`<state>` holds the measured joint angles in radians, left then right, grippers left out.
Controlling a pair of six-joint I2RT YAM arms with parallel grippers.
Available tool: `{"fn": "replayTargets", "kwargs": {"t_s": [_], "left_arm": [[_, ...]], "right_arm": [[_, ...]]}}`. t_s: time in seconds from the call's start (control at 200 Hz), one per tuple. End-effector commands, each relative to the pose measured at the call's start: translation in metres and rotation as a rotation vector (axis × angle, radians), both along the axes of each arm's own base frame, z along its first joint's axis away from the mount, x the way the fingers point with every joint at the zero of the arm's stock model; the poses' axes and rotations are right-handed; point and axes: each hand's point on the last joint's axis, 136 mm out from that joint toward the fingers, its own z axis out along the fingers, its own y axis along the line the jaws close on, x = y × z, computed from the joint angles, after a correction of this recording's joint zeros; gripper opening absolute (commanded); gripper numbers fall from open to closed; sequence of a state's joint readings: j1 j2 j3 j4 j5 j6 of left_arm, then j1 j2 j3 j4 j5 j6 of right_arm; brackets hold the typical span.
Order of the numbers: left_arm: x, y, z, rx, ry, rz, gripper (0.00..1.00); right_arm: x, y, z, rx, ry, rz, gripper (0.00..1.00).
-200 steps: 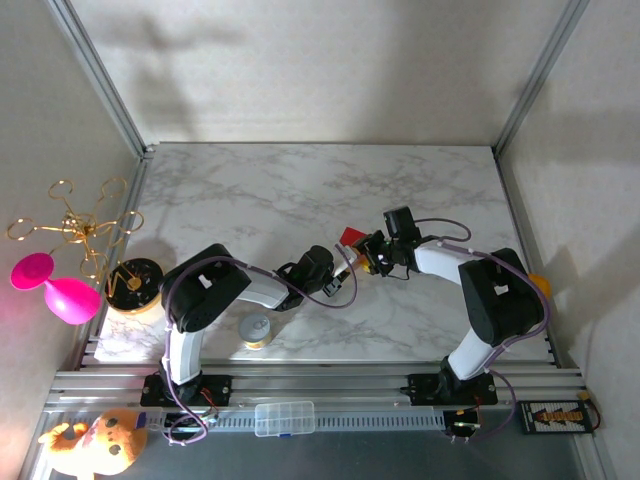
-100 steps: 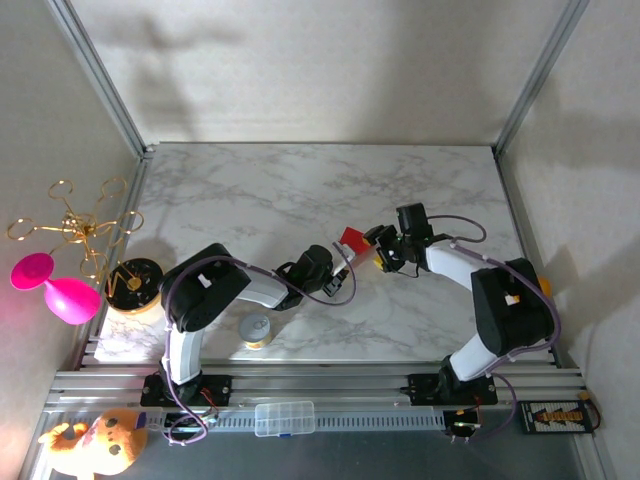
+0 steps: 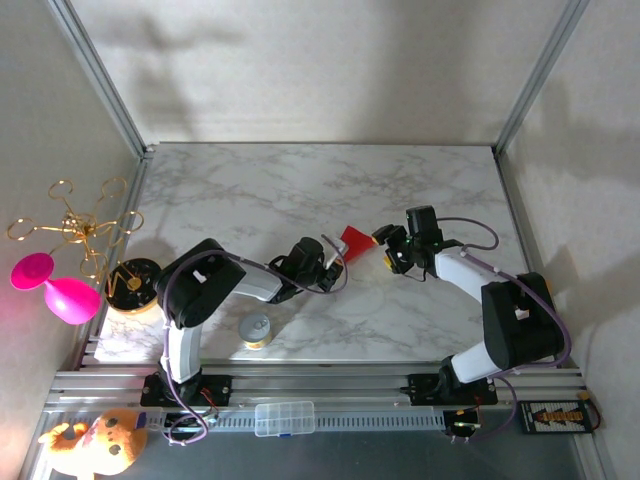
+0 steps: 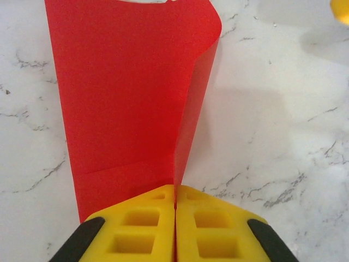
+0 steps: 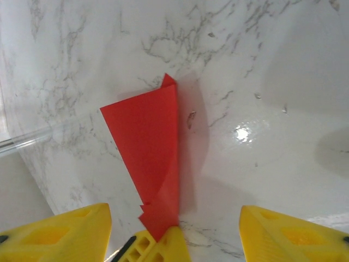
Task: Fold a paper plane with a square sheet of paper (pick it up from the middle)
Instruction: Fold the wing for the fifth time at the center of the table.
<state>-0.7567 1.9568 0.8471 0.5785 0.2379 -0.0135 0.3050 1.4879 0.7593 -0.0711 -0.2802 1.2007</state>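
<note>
Left fingers [image 4: 136, 229] clamp the folded red paper [image 4: 125, 93]; right fingers [image 5: 65, 234] stand apart, empty.

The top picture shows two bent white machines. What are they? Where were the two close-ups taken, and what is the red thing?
Those are two robot arms bolted to the near edge of a marble table. The top picture looks down on them from above and behind. Each arm ends in a two-fingered pincer. Each close-up comes from a small camera on one wrist, looking along that arm's own yellow fingers. The left pincer is shut on the near edge of a sheet of red paper, which is partly folded, with one flap standing up. The right pincer is open close by, its fingers spread wide and gripping nothing. A small round container sits on the table near the left arm.
</note>
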Motion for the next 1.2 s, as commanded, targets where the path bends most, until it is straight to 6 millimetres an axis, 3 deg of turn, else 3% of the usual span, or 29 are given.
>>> {"fn": "replayTargets", "kwargs": {"t_s": [0.0,0.325,0.636,1.197], "left_arm": [[-0.002,-0.001,0.013,-0.08,0.07,0.003,0.08],[0.0,-0.005,0.022,-0.14,0.14,0.0,0.06],[-0.001,-0.01,0.031,-0.2,0.167,-0.017,0.05],[0.006,-0.01,0.038,-0.463,0.432,0.127,0.0]], "right_arm": [[-0.001,-0.004,-0.001,-0.012,-0.014,0.002,0.64],[0.001,0.003,0.0,-0.004,-0.04,0.055,0.64],[0.002,0.016,-0.012,-0.006,-0.008,0.151,0.63],[0.008,0.039,0.0,-0.001,-0.221,0.373,0.6]]}}
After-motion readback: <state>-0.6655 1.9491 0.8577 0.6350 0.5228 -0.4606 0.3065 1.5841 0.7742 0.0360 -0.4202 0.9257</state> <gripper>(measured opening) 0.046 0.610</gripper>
